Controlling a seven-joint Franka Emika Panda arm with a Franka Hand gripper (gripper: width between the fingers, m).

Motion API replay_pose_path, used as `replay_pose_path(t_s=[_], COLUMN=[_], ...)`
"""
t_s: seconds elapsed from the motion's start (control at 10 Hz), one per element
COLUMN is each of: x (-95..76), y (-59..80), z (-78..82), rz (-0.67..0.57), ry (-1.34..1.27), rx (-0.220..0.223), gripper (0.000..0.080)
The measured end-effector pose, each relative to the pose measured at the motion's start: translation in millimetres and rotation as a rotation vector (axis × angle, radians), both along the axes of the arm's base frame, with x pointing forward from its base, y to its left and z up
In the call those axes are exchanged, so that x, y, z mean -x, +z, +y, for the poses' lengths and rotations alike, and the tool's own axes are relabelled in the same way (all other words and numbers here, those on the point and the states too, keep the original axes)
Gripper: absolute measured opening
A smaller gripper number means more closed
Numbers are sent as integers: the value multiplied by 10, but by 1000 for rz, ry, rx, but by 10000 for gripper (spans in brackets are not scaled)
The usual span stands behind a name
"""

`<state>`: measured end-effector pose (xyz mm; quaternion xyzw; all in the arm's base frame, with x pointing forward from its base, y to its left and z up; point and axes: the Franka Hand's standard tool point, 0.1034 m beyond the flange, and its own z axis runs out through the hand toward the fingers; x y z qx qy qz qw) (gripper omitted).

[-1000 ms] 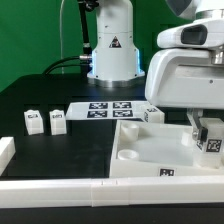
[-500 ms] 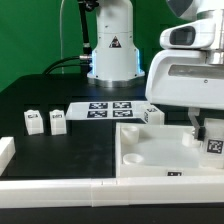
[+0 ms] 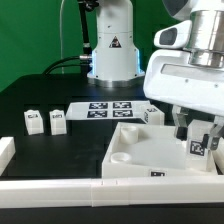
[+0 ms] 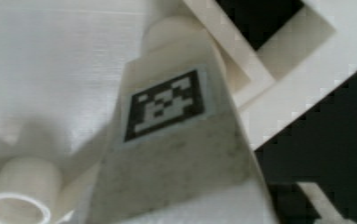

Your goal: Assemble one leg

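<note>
My gripper is at the exterior view's right, over the right part of the large white tray. It is opening around a leg, a small white block with a black-and-white tag, between the fingers just above the tray's floor. In the wrist view the leg fills the middle, with the tray's floor and a round socket beside it. Two more legs stand at the left, and another stands behind the tray.
The marker board lies at the back centre, in front of the robot base. A white rail runs along the front edge, with a white block at the far left.
My gripper has moved toward the exterior view's left with the leg in it. The tray has shifted and turned a little to the left.
</note>
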<state>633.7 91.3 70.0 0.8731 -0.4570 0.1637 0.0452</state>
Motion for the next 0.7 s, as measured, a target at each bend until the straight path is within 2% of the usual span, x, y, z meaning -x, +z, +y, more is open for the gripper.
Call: replay_pose_path(t_s=[0.1,0.3,0.4,0.5,0.6,0.7], x=[4,6,6,6,6,6], y=[-6,-9,-9,-10,-10,-10], z=[14,20,22,22,23,23], rz=[-17,-16,-16,-16,-16,-16], ry=[-79,-73,-73,-73,-73,-73], rx=[-30,-30,-30,-30,-30,-30], gripper=[321,309,521,521,622,641])
